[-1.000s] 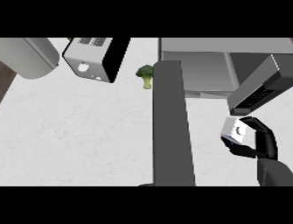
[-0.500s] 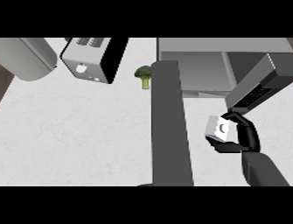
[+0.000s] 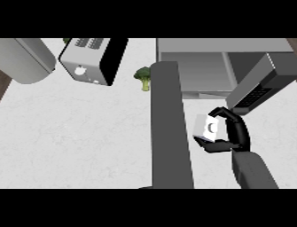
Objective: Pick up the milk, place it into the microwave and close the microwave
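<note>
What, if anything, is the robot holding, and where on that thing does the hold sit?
The right hand holds the milk carton, thumb and fingers curled round its two opposite ends, in front of the open microwave.

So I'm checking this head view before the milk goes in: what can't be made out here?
- Left hand: nowhere in view; the left forearm doesn't show either.
- Milk carton: partly covered by the right hand curled round it.
- Microwave: its top is cut off by the picture's upper edge.
- Broccoli: partly hidden behind the open microwave door.
</note>
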Controlling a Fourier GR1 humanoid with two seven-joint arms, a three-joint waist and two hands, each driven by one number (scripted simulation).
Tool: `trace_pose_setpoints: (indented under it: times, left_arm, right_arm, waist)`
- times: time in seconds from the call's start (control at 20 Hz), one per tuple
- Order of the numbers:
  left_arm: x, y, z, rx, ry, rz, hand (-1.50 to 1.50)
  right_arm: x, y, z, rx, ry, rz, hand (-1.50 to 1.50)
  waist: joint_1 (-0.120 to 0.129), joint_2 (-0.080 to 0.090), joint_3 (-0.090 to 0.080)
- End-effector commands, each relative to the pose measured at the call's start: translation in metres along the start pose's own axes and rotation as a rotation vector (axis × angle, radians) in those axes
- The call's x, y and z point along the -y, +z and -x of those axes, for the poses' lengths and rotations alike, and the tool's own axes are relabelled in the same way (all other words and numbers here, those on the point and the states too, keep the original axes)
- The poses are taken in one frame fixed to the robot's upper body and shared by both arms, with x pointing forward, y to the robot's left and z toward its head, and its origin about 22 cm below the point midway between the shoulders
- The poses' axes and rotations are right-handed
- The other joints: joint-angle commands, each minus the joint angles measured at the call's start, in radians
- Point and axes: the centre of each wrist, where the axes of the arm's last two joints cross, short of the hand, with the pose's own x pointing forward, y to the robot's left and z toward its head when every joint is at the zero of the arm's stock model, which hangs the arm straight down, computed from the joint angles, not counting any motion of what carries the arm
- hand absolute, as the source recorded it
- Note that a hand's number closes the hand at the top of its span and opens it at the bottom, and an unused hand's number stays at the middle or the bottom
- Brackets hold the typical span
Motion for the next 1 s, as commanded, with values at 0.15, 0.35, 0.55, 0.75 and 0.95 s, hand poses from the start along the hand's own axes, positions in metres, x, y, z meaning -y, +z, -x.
trace_pose_setpoints:
  times: [0.15, 0.35, 0.55, 0.75, 0.95]
  left_arm:
    - [-0.010, -0.002, 0.004, -0.006, 0.008, 0.003, -1.50]
    - [-0.017, -0.005, 0.006, -0.006, 0.001, 0.006, -1.50]
    - [-0.016, -0.016, 0.003, -0.012, -0.002, -0.004, -1.50]
    - [-0.010, 0.002, 0.019, -0.015, 0.004, 0.004, -1.50]
    - [-0.020, -0.001, 0.007, -0.010, 0.013, 0.026, -1.50]
  right_arm:
    - [-0.036, -0.044, -0.036, 0.023, 0.034, 0.032, 1.50]
    - [-0.030, -0.084, -0.049, 0.026, 0.096, 0.029, 1.50]
    - [-0.038, -0.108, -0.058, 0.013, 0.253, 0.037, 1.50]
    - [-0.039, -0.139, -0.059, -0.026, 0.323, 0.016, 1.50]
    - [-0.035, -0.158, -0.059, -0.055, 0.409, 0.051, 1.50]
  waist:
    - [0.010, 0.004, 0.001]
    - [0.015, 0.006, 0.001]
    - [0.016, 0.008, 0.001]
    - [0.033, 0.012, 0.001]
    - [0.049, 0.017, 0.002]
